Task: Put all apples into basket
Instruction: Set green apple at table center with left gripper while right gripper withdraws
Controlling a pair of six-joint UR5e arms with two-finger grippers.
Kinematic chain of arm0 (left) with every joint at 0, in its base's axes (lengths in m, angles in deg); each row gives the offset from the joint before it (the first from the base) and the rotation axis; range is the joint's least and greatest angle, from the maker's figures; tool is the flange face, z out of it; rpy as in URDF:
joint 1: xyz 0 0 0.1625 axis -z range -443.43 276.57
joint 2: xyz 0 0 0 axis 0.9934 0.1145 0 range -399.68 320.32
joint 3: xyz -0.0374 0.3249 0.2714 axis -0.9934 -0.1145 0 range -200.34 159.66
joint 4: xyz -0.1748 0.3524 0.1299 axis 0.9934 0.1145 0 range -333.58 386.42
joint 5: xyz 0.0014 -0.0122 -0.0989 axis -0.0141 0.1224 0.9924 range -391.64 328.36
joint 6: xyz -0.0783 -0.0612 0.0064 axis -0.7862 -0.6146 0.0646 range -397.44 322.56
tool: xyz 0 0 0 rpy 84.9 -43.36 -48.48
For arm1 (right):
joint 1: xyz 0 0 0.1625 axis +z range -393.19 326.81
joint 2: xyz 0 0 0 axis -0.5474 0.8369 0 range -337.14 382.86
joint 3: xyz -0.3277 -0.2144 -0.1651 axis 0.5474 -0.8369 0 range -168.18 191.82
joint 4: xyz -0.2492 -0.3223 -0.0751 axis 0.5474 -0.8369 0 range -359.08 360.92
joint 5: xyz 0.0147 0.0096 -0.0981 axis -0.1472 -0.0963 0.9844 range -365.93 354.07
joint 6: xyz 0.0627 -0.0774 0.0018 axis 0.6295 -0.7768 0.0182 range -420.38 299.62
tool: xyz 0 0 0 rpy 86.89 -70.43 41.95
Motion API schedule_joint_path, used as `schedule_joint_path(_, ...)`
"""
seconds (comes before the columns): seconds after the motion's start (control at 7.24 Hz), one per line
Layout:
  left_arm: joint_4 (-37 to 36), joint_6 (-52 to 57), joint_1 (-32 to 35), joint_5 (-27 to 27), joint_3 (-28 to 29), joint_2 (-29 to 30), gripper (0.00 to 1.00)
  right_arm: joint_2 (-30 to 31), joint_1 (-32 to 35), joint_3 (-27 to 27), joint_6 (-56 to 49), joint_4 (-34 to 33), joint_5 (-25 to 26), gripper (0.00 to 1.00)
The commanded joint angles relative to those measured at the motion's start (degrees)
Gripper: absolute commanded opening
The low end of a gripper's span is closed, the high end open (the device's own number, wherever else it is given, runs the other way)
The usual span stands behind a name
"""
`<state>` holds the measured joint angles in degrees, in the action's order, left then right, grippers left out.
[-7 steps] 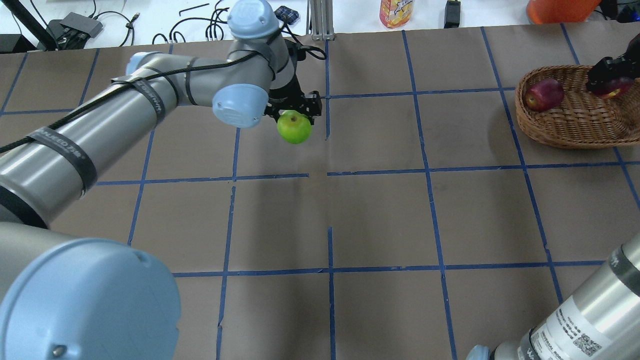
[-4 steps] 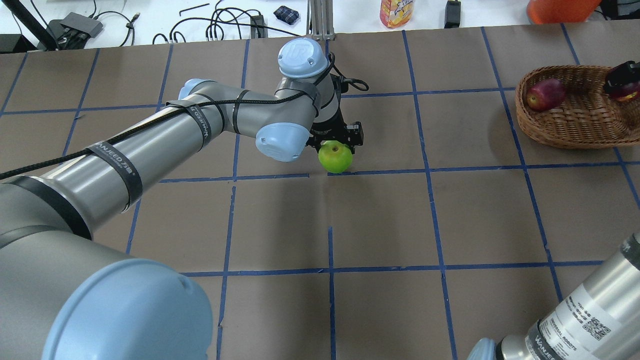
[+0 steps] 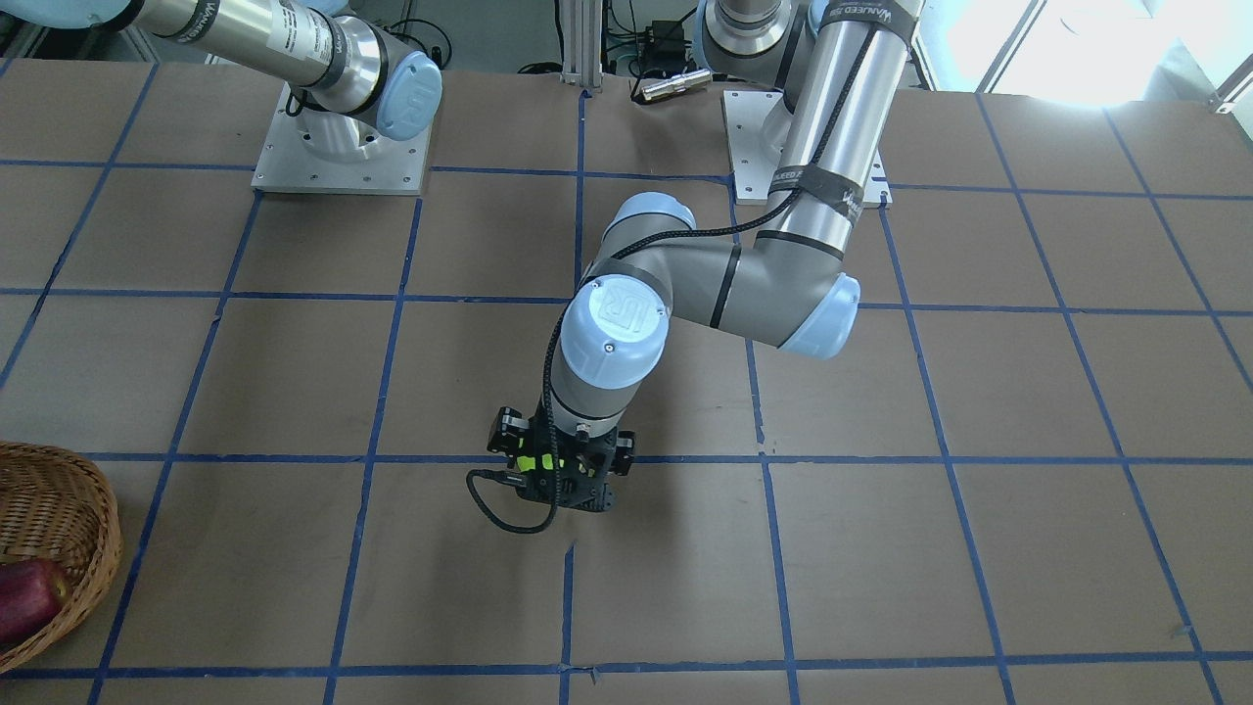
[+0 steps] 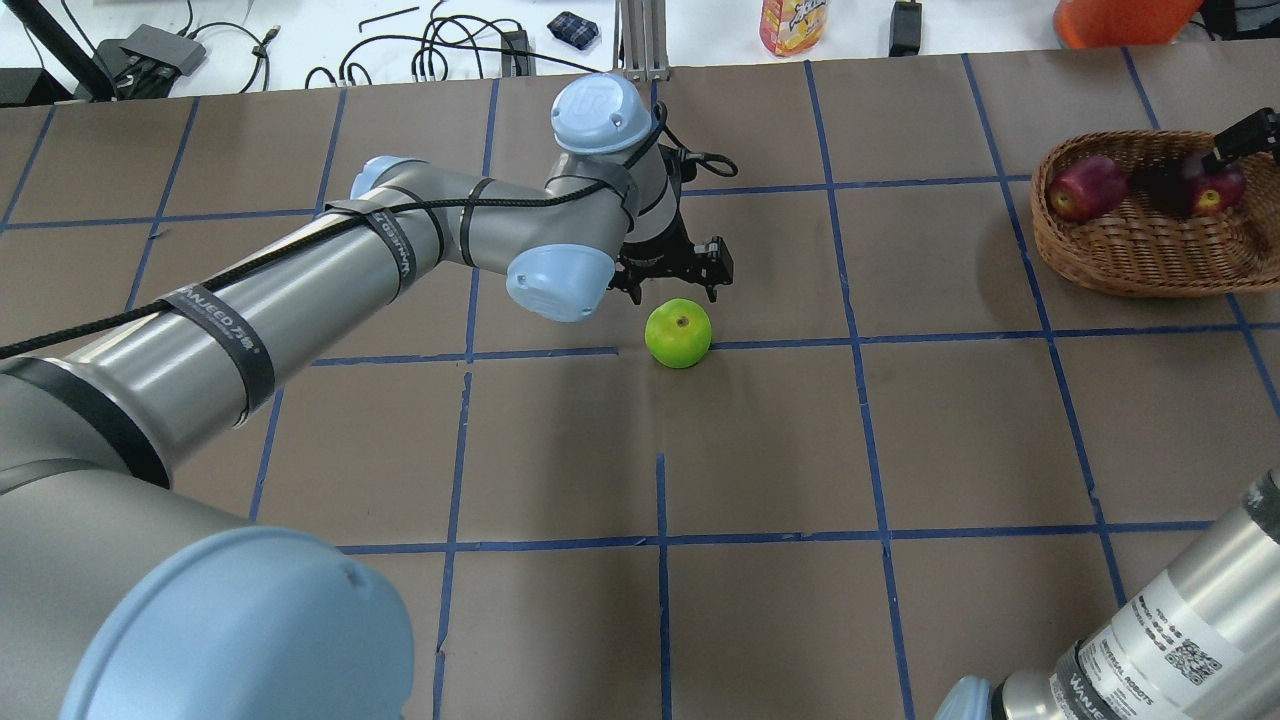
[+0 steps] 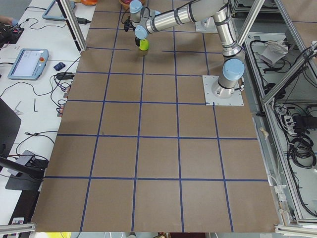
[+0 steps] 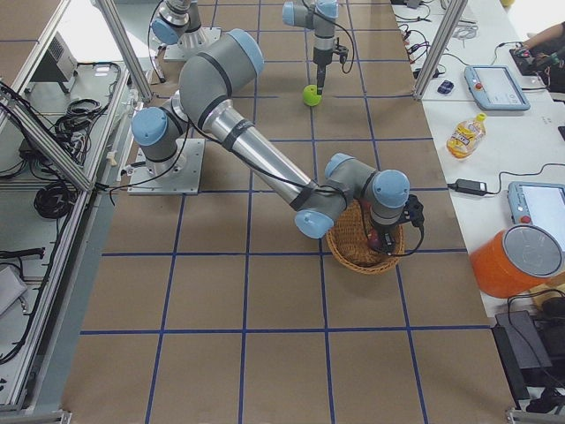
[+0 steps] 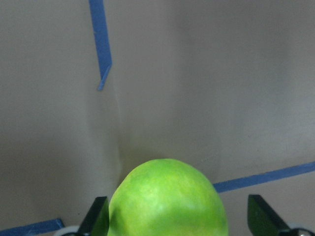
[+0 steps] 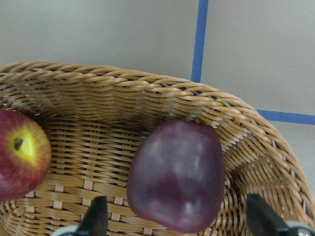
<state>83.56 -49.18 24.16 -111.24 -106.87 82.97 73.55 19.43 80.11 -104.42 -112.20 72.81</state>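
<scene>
Let go of since the earlier frames: the green apple point(image 4: 678, 333), then clamped in the left claw point(image 4: 673, 290) and carried above the surface point(image 4: 900, 450), now down on the brown paper, stem dimple upward, right at a blue tape line point(image 4: 800, 343). Left claw spread wide, holding nothing, hovering just above the apple. In the left wrist view, one fingertip point(image 7: 97, 219) close against the fruit, the other well clear. Left arm point(image 4: 300, 270) reaching further toward the middle than a second ago.

Over at the basket point(image 4: 1130, 265), toward the robot's right end of the surface: two apples inside now, against one inside and one gripped a second ago. Seen from the right wrist, the maroon apple point(image 8: 174, 182) on the wicker floor, the red apple with a yellow patch point(image 8: 22, 157) to its left, apart from it. Wide open above the maroon apple, the right claw point(image 8: 179, 223), gripping nothing, fingers clear of the fruit on both sides.
</scene>
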Motion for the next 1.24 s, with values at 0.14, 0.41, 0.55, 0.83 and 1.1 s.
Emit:
schedule_joint_path(0.14,11.66,12.06,-12.36,-9.80,2.50,-4.69,1.00,9.48,11.93,1.56,6.47,15.16,0.45,1.00)
schedule_joint_path(0.41,15.53,15.26,-16.26,-10.57,3.38,-8.81,1.00,14.50,21.60,6.21,19.48,16.88,0.02,1.00)
schedule_joint_path(0.55,16.33,15.43,-16.96,-10.57,3.47,-10.40,1.00,16.00,26.87,8.06,26.92,16.01,-0.16,1.00)
schedule_joint_path(0.83,26.14,15.35,-17.32,-9.86,3.47,-13.91,1.00,16.02,39.95,11.05,45.64,9.64,0.71,1.00)
schedule_joint_path(1.1,27.50,17.70,-20.72,-9.52,3.13,-16.04,1.00,15.49,48.60,20.24,58.93,-5.80,0.80,1.00)
